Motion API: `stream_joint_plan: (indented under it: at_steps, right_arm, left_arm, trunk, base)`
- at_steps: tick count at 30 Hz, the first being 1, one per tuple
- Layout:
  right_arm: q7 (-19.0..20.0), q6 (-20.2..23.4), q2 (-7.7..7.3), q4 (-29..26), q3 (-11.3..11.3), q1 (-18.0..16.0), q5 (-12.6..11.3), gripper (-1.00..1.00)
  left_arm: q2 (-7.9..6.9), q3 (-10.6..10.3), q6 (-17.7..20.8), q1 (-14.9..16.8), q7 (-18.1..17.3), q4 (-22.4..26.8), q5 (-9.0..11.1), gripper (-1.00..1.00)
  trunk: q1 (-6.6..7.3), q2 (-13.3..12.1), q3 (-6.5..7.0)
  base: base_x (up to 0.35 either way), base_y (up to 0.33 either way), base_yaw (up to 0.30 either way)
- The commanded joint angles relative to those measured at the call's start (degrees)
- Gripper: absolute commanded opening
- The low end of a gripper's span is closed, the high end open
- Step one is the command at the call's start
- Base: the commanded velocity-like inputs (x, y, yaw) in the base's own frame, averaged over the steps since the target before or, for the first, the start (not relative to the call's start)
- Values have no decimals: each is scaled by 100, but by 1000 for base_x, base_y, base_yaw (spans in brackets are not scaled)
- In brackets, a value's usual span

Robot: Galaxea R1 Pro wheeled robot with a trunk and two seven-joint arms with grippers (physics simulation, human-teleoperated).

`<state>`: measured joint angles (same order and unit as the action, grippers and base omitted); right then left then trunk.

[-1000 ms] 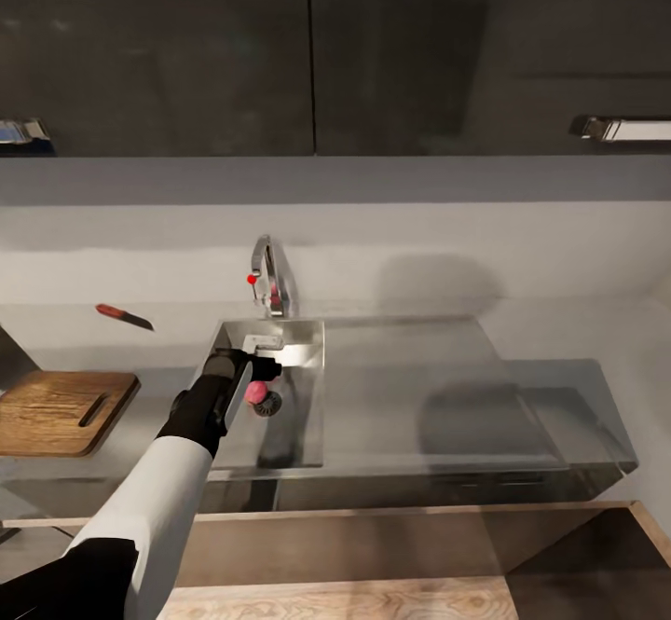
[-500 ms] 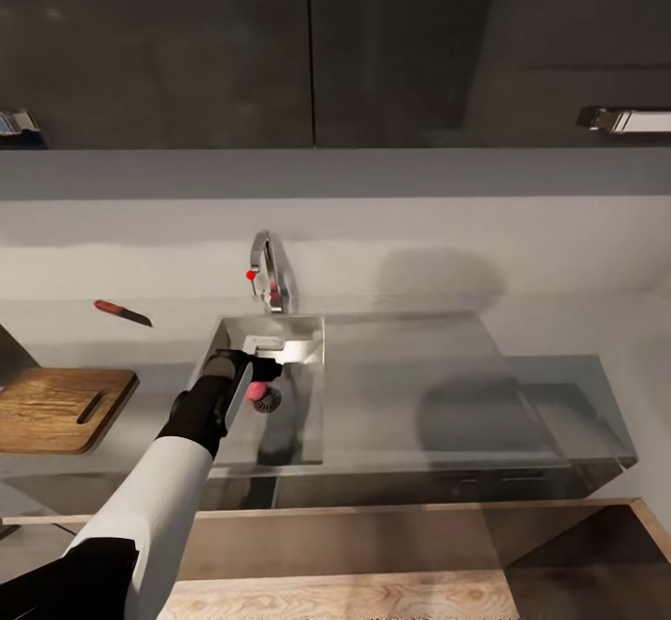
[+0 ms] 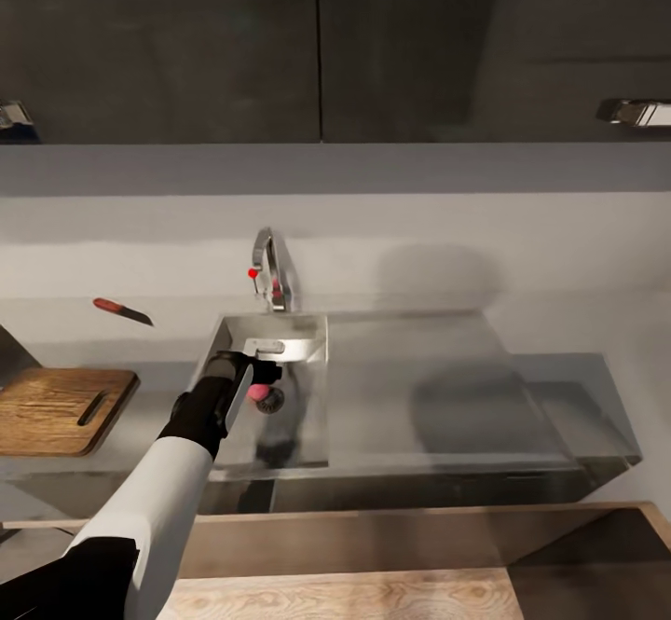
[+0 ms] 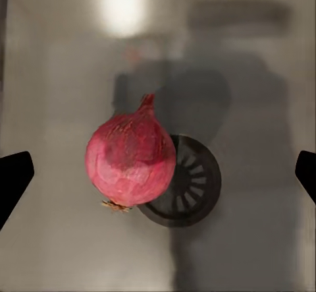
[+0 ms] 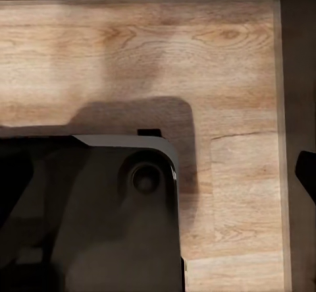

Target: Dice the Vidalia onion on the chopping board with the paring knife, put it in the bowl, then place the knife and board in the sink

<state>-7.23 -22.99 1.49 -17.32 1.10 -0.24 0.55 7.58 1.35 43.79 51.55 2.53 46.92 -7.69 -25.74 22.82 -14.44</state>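
The pinkish-red Vidalia onion (image 3: 253,397) lies on the floor of the sink (image 3: 303,415), right beside the round drain (image 4: 187,181). My left gripper (image 3: 262,379) hangs open just above it; in the left wrist view the onion (image 4: 130,160) sits between the two dark fingertips (image 4: 13,181), which stand far apart and do not touch it. The chopping board (image 3: 56,409) lies on the countertop (image 3: 154,387) left of the sink. The red-handled paring knife (image 3: 121,311) rests behind the board. My right gripper (image 5: 160,173) is low beside the robot's base, open. The bowl is out of view.
A chrome tap (image 3: 271,277) with a red knob rises behind the basin. The flat drainer (image 3: 419,387) spreads to the basin's right. Dark wall cabinets (image 3: 317,42) hang overhead. Wooden floor (image 5: 131,48) shows under the right arm.
The whole head view has shifted a little, so the camera moved. My left gripper stays open over the onion, with barely any motion.
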Motion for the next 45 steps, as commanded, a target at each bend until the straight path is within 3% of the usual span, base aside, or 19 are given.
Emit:
stream_joint_plan:
  at_steps: [1,14,26,45]
  right_arm:
    - [-33,-13,0,1,13,-3,6,100]
    - [-33,-13,0,1,13,-3,6,100]
    - [-33,-13,0,1,13,-3,6,100]
    - [-33,-13,0,1,13,-4,6,100]
  left_arm:
    - [3,14,21,4,-13,-10,-40,100]
    - [-37,14,15,4,-10,-51,-40,100]
    - [-37,14,15,4,-8,-144,-40,100]
    - [-41,14,-52,4,2,-308,-41,100]
  trunk:
    - [-4,10,-11]
    - [-4,10,-13]
    - [-4,10,-13]
    - [-4,10,-34]
  base:
    - [87,99,0]
    - [19,15,0]
    - [191,0,0]
    - [9,0,0]
